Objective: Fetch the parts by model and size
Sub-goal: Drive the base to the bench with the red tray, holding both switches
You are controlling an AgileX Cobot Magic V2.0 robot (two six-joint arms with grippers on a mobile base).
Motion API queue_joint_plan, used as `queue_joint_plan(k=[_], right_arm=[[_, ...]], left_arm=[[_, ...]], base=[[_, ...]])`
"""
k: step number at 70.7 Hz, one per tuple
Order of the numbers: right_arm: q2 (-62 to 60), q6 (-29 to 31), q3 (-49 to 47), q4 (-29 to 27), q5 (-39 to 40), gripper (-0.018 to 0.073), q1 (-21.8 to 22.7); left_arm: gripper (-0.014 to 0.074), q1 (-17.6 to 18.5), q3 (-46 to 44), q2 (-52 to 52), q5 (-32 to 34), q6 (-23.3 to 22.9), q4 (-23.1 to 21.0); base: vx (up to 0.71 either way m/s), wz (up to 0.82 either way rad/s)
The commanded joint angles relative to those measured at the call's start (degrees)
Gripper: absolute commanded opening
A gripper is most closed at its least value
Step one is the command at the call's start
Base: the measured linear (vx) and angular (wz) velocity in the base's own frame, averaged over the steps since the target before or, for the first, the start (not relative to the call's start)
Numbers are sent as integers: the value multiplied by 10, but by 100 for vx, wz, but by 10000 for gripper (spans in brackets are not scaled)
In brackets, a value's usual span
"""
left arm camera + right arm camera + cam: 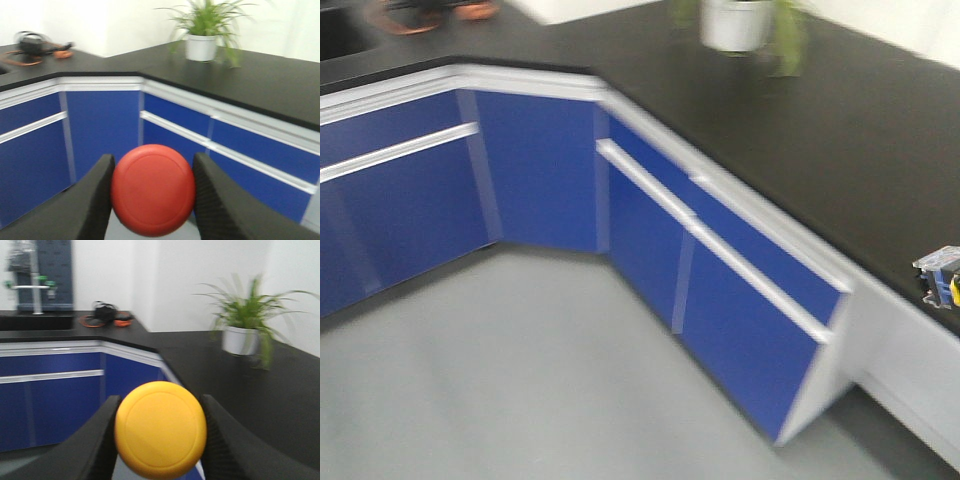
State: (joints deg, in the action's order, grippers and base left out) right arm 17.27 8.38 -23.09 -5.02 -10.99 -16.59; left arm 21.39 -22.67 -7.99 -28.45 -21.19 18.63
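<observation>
In the left wrist view we see the left gripper [152, 162] clamped on the red switch [152, 195], with only its round cap showing between the fingers. The right wrist view shows the right gripper [161, 402] clamped the same way on the yellow switch [160, 435]. The front view shows neither gripper, only the black worktop [800, 130], blue cabinets [540, 170] and a potted plant [735, 25].

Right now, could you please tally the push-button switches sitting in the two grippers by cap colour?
red mushroom-cap push-button: 1, between the fingers of the left gripper
yellow mushroom-cap push-button: 1, between the fingers of the right gripper
Total: 2
</observation>
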Motion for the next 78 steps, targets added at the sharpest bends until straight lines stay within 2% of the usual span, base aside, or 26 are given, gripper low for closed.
queue_joint_plan(k=[1, 78], right_arm=[[6, 3, -15, 0, 49, -8, 3], [6, 3, -15, 0, 49, -8, 3]], left_arm=[[-6, 3, -16, -11, 46, -2, 5], [-6, 3, -16, -11, 46, -2, 5]], base=[[25, -97], [21, -81]])
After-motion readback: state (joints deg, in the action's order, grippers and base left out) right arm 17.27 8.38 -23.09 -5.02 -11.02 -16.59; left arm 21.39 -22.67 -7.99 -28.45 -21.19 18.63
